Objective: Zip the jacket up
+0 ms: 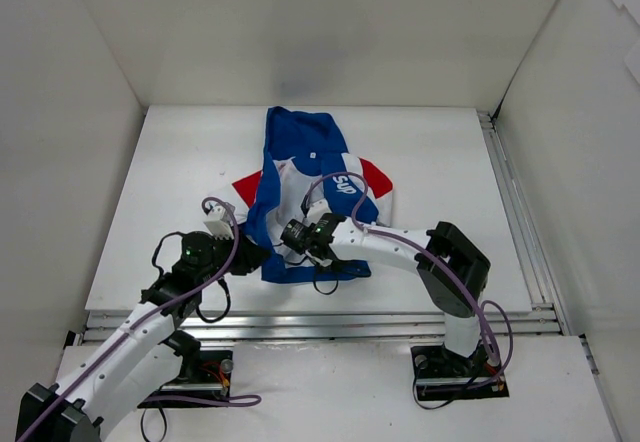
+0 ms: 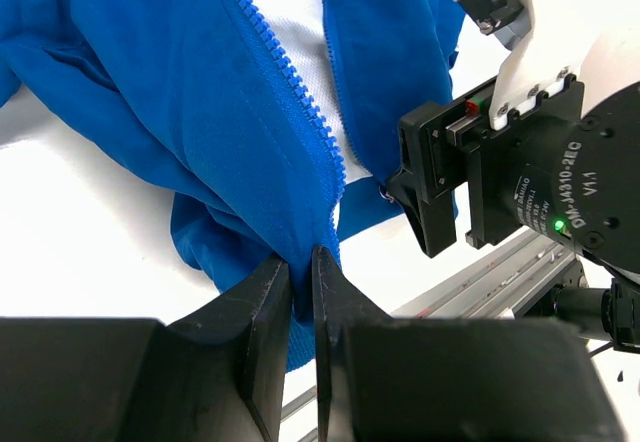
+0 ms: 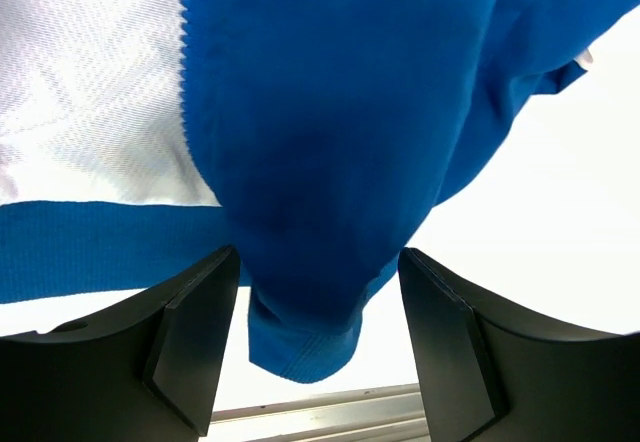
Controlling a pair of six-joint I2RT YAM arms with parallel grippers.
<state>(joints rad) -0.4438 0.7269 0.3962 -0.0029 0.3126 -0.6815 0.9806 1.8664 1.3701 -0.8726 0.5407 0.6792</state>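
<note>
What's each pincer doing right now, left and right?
Left pincer: closed on the bottom hem of the jacket.
Right pincer: open, straddling a blue fold of the jacket.

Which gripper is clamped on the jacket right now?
The left gripper: it is pinched shut on the hem of the jacket below the zipper. The right gripper stands open around a loose fold.
</note>
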